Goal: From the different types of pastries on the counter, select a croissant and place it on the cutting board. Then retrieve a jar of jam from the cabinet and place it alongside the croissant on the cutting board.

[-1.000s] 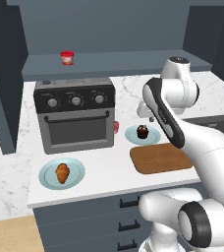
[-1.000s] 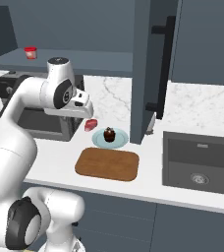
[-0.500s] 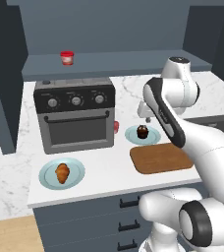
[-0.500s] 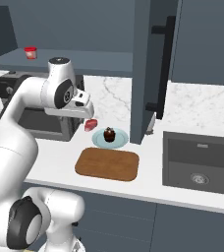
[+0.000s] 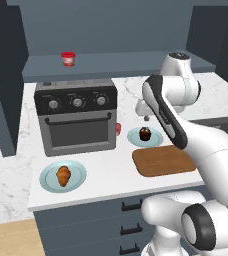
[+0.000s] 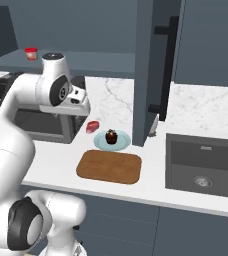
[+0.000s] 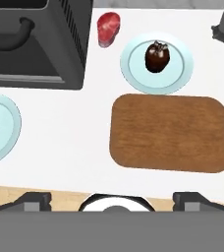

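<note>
1. Left base view: I see the croissant (image 5: pixel 63 175) on its light blue plate (image 5: pixel 50 181) at the front left of the desk (image 5: pixel 106 172), in front of the toaster oven (image 5: pixel 76 120) and well apart from the bare cutting board (image 5: pixel 163 160). The cupcake (image 5: pixel 145 134) sits much nearer my arm, so I risk dropping onto the wrong pastry. The jar of jam (image 5: pixel 68 58) stands on the cabinet (image 5: pixel 111 65) shelf above the oven.

2. Right base view: my arm's wrist hangs high over the desk beside the oven. Sweeping left toward the croissant, I could clip the oven's front.

3. Hand view: the gripper (image 7: pixel 115 198) stands wide and empty, its fingertips (image 7: pixel 34 199) well apart. The croissant is cut off at the left edge, so a poorly centred descent could nudge the plate or pinch its rim. A red lump (image 7: pixel 108 27) lies beside the oven.
</note>
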